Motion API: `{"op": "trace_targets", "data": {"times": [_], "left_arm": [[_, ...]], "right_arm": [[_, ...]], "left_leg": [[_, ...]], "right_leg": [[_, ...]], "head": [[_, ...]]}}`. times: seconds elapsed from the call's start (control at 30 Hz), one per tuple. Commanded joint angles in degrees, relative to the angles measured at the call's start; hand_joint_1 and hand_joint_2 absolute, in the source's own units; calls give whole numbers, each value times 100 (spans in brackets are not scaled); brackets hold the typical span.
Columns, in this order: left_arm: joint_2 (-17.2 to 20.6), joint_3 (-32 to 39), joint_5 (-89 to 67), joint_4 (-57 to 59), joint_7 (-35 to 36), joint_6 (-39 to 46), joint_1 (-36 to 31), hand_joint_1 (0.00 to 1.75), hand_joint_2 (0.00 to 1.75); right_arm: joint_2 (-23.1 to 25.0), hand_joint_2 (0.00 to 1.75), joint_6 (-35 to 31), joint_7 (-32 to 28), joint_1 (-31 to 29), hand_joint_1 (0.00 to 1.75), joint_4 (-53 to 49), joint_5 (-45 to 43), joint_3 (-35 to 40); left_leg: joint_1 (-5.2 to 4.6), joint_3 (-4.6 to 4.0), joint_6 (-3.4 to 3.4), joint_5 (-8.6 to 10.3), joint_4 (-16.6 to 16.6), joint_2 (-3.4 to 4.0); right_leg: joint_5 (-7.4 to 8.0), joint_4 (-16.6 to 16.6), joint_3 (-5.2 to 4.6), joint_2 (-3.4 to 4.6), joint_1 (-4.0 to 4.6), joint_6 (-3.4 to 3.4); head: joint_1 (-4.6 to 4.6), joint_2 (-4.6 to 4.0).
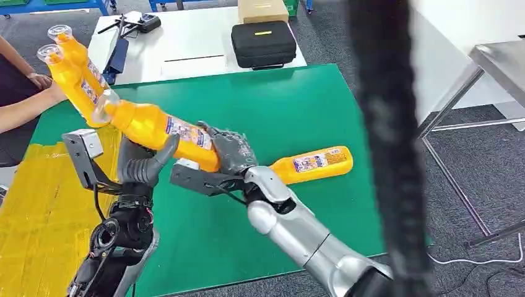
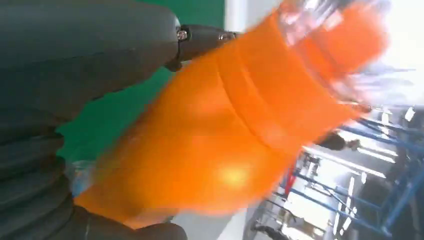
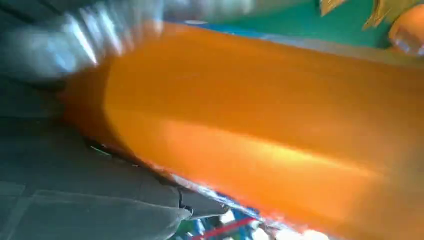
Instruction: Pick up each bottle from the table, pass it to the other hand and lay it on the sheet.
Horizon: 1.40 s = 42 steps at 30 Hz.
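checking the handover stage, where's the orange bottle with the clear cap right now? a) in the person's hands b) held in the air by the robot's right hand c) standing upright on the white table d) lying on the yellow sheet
b: in the head view the orange bottle is tilted above the green mat, with the left hand open beside it and the right hand gripping it, off the yellow sheet.

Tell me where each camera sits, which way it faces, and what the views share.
Head view: high on the body, facing forward and down at the green table; both arms, left hand open and right hand on the raised bottle.
Left wrist view: behind the left hand, close on the bottle.
Right wrist view: behind the right hand, close on the bottle.
Shared: that bottle.
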Motion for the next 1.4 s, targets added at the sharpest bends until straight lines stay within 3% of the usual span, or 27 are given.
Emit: {"op": "trace_targets", "data": {"times": [0.03, 0.63, 0.67, 0.7, 0.73, 1.07, 1.1, 1.13, 1.17, 1.2, 1.23, 1.27, 1.4], "left_arm": [[-307, -201, 791, 790, 325, -183, -516, 0, 175], [-324, -362, 1493, 924, 382, -317, -702, 0, 175], [-329, -354, 1503, 918, 368, -313, -697, 14, 175], [-333, -338, 1512, 903, 325, -307, -687, 175, 175], [-334, -315, 1514, 893, 283, -292, -673, 175, 175], [-342, -230, 1460, 899, 77, -153, -690, 175, 175], [-334, -234, 1434, 890, 43, -129, -691, 175, 175], [-322, -224, 1398, 872, -2, -89, -686, 175, 175], [-301, -224, 1396, 852, -6, -92, -683, 175, 175], [-268, -206, 1338, 827, -70, -50, -675, 175, 175], [-224, -183, 1228, 791, -178, 14, -669, 175, 175], [-175, -143, 1174, 749, -232, 36, -660, 175, 175], [209, 398, 440, 311, -830, 322, -578, 175, 175]], "right_arm": [[349, 175, 61, 13, -300, 175, 766, 72, 1362], [354, 175, 158, -20, -330, 175, 827, -301, 1736], [354, 175, 174, -19, -330, 175, 841, -305, 1757], [357, 175, 211, -10, -327, 175, 873, -335, 1794], [355, 175, 220, 6, -322, 175, 914, -377, 1835], [264, 175, 193, 104, -367, 175, 1218, -549, 1752], [232, 175, 184, 112, -359, 117, 1211, -563, 1726], [201, 175, 179, 119, -343, 0, 1202, -598, 1678], [177, 175, 208, 122, -326, 0, 1199, -682, 1601], [135, 0, 193, 145, -318, 0, 1207, -747, 1505], [88, 0, 180, 160, -313, 0, 1221, -783, 1430], [32, 0, 165, 185, -315, 0, 1240, -781, 1374], [-463, 0, -150, 184, -115, 0, 1266, -128, 1096]], "left_leg": [[3, 11, -10, -3, 1, -16], [3, 14, -16, -11, 7, -19], [3, 7, -14, -6, 4, -18], [0, 3, -11, -2, 1, -17], [3, 29, -23, -19, 11, -22], [2, 7, -12, -4, 0, -24], [3, 17, -15, -9, 2, -27], [4, 6, -12, -3, 1, -26], [5, 17, -16, -10, 5, -31], [4, 0, -11, -1, 1, -22], [7, 31, -23, -19, 10, -33], [3, 0, -11, -1, 1, -23], [6, 4, -12, -2, 0, -23]], "right_leg": [[-9, 1, 16, -22, 2, 1], [-18, 6, 22, -27, 4, 0], [-12, 2, 14, -24, 4, 0], [-9, 1, 8, -22, 2, 0], [-28, 11, 37, -35, 5, 1], [-12, -2, 16, -29, 3, 0], [-18, 1, 27, -35, 5, 1], [-12, -2, 16, -31, 5, 0], [-20, 2, 29, -39, 6, 1], [-8, -3, 9, -27, 6, 0], [-30, 6, 44, -46, 9, 1], [-9, -2, 9, -28, 5, 0], [-9, -6, 14, -29, 8, 0]], "head": [[2, 0], [0, 0], [0, 0], [0, 0], [2, 0], [2, 0], [0, 0], [0, 0], [2, 0], [0, 0], [0, 0], [0, 0], [6, 0]]}}
